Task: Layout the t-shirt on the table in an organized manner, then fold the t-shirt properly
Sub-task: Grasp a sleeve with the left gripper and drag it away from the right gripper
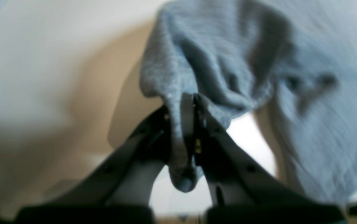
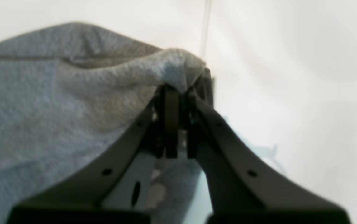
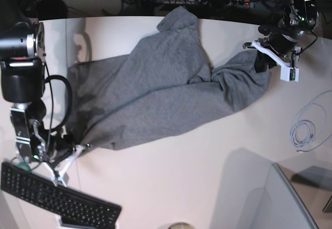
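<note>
Grey knit t-shirt (image 3: 161, 94) lies rumpled across the table (image 3: 171, 182), stretched between your claws. Left gripper (image 1: 194, 99) clamps bunched fabric; right gripper (image 2: 178, 90) pinches a corner. Layout looks only partly done; flattening and all folding remain, I judge.

Blurred wrist views, bright sharper base view
</note>
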Action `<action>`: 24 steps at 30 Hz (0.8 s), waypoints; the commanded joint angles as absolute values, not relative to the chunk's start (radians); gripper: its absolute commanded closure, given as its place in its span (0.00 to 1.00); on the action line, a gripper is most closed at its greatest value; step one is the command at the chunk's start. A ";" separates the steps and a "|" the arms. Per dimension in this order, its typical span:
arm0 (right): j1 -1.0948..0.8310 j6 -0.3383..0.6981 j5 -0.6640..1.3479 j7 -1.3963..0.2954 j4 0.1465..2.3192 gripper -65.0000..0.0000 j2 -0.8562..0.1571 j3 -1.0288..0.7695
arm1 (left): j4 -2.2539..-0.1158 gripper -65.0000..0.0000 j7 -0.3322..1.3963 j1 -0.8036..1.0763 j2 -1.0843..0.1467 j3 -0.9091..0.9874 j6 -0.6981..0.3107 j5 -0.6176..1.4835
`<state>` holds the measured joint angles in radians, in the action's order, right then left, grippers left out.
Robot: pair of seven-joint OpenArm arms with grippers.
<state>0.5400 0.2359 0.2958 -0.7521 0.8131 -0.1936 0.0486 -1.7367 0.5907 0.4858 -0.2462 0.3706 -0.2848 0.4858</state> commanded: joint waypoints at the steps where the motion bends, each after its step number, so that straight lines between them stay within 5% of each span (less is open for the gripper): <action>1: 0.604 0.229 0.302 -0.710 0.791 0.99 -0.188 0.090 | -1.771 1.00 0.582 0.493 -0.252 0.386 -0.282 0.493; 5: 0.674 0.228 0.302 -0.651 0.736 0.88 -0.173 0.206 | -1.787 1.00 0.633 0.521 -0.234 0.421 -0.282 0.493; 9: 0.700 0.232 0.305 -0.667 0.763 0.45 -0.177 0.232 | -1.787 0.98 0.638 0.549 -0.229 0.499 -0.282 0.493; 11: 0.688 0.232 0.308 -0.700 0.828 0.33 -0.183 0.219 | -1.799 0.78 0.636 0.556 -0.229 0.536 -0.282 0.493; 15: 0.542 0.232 0.308 -0.786 1.099 0.39 -0.203 0.071 | -1.844 0.38 0.638 0.584 -0.229 0.639 -0.282 0.493; 18: 0.397 0.232 0.309 -0.874 1.334 0.43 -0.196 -0.016 | -1.888 0.22 0.638 0.591 -0.229 0.728 -0.282 0.493; 21: 0.220 0.232 0.308 -0.946 1.511 0.55 -0.159 -0.041 | -1.933 0.18 0.638 0.588 -0.228 0.799 -0.282 0.498; 24: 0.087 0.232 0.308 -0.920 1.540 0.88 -0.127 -0.041 | -1.945 0.21 0.638 0.539 -0.236 0.756 -0.282 0.501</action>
<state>0.0681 0.2283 0.3107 -0.9413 1.5227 -0.1177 -0.0322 -1.9282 0.6594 0.5510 -0.2234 0.7574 -0.2764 0.4866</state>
